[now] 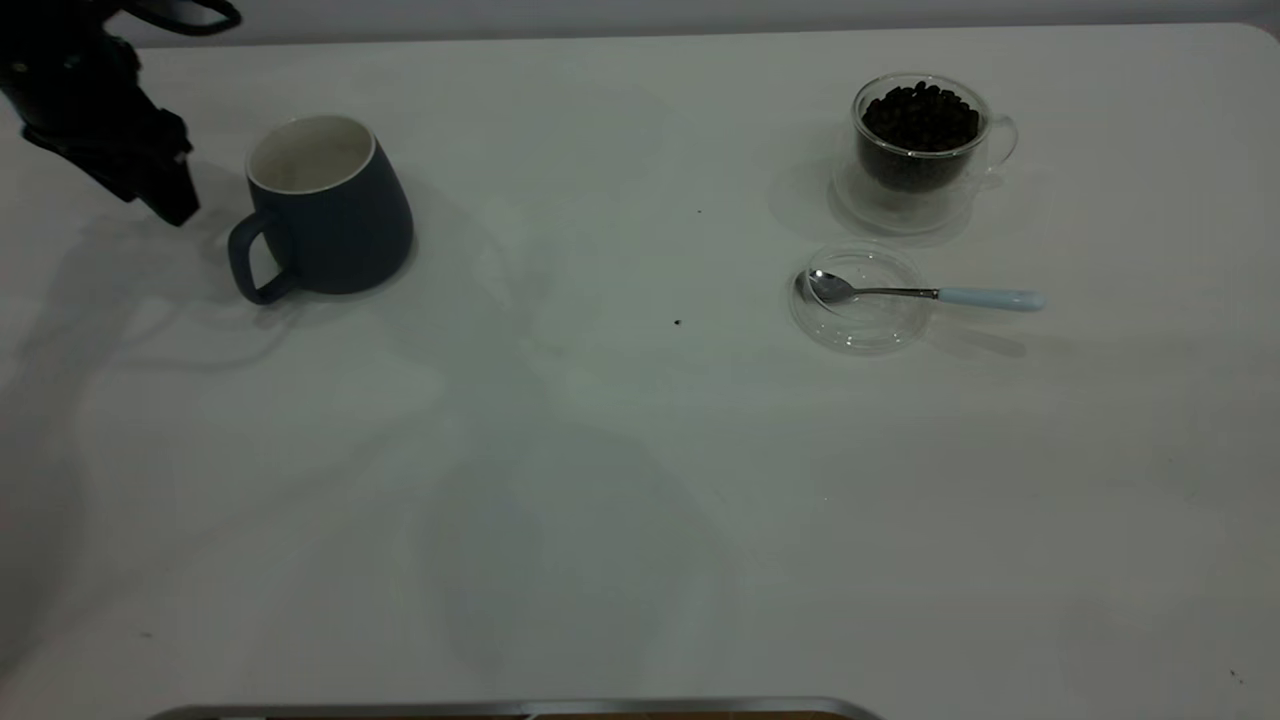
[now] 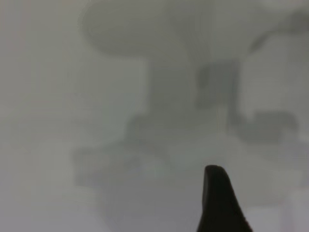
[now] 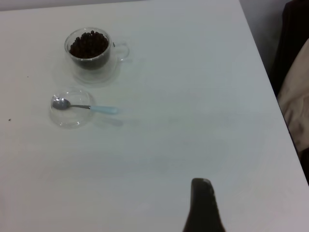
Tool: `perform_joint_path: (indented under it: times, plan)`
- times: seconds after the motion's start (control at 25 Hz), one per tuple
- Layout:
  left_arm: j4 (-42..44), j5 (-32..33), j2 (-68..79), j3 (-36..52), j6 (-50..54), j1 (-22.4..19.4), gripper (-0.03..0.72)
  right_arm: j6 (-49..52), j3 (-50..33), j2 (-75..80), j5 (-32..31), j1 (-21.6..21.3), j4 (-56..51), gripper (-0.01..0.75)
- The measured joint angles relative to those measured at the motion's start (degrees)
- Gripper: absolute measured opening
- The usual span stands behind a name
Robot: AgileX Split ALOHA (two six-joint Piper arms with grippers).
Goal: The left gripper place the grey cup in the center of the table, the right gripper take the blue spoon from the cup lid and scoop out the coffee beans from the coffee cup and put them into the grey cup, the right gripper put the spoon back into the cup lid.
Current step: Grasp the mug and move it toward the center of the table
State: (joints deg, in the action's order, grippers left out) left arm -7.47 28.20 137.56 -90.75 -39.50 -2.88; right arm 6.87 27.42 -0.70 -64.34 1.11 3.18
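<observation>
while the left gripper [image 1: 165, 190] hovers just left of the grey cup [image 1: 325, 205], jaw state unclear, the blue spoon [image 1: 925, 294] rests in the cup lid [image 1: 862, 300] near the coffee cup [image 1: 920, 145] on the desk [image 1: 620, 480]

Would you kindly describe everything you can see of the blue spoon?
The blue spoon has a shiny metal bowl and neck and a pale blue handle that looks like ceramic or plastic. It lies flat: its bowl rests inside the clear cup lid, while the handle sticks out over the rim, away from the grey cup. It sits just in front of the glass coffee cup of beans. No gripper touches it.
</observation>
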Motion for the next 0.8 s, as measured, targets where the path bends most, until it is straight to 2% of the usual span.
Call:
perform_joint_path:
  times: [0.12,0.44,0.8]
  plan:
    - [0.0,-2.91,0.88,-0.04,-3.28,1.54,0.514,0.0,0.0,0.0,0.0,0.0,0.0,0.588]
    - [0.0,-5.31,2.53,-0.11,-23.35,5.92,0.513,0.0,0.0,0.0,0.0,0.0,0.0,0.588]
    - [-2.62,-8.23,4.49,-0.11,-30.19,8.61,0.513,0.0,0.0,0.0,0.0,0.0,0.05,0.588]
